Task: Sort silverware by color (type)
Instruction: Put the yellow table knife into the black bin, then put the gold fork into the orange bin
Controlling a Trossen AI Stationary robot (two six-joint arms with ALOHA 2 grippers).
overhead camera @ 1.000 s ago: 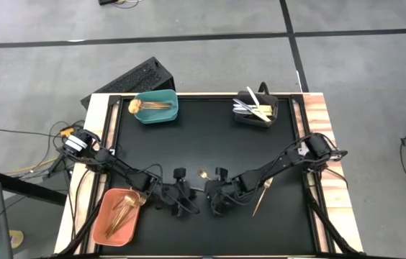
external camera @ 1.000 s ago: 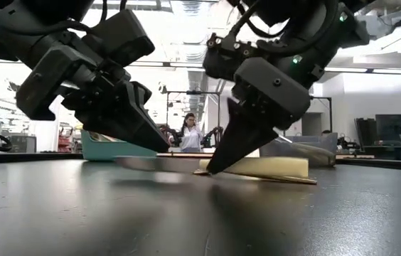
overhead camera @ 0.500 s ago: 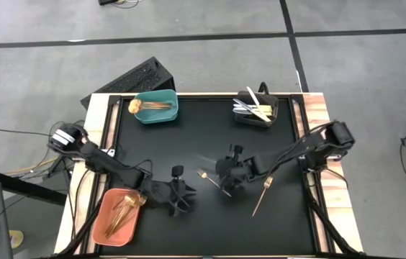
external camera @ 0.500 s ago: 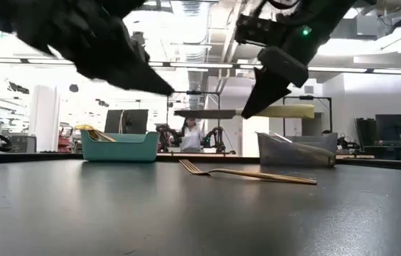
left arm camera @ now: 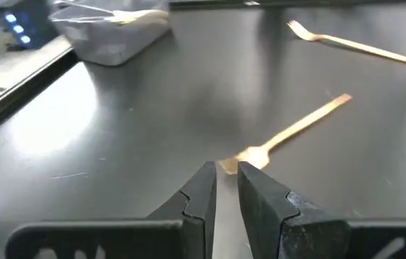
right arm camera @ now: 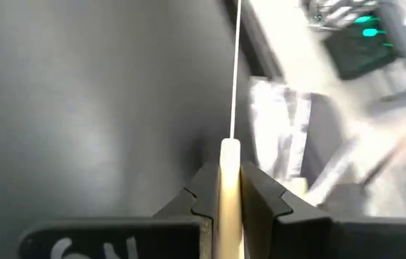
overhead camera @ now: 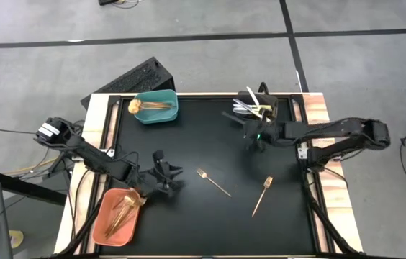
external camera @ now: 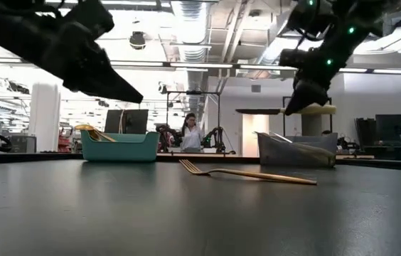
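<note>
One thin, stiff knife [right arm camera: 229, 155] sits pinched by its handle in the right gripper [right arm camera: 229, 188] near the far black bin [overhead camera: 255, 109], while the left gripper [left arm camera: 226, 188] is nearly closed on nothing.

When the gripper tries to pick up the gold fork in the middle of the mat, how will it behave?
The gold fork looks thin and rigid, so it should stay straight when lifted. It lies flat on the black mat, so fingers may struggle to get under it, and its shiny finish suggests it could slide. Being flat, it probably will not roll.
</note>
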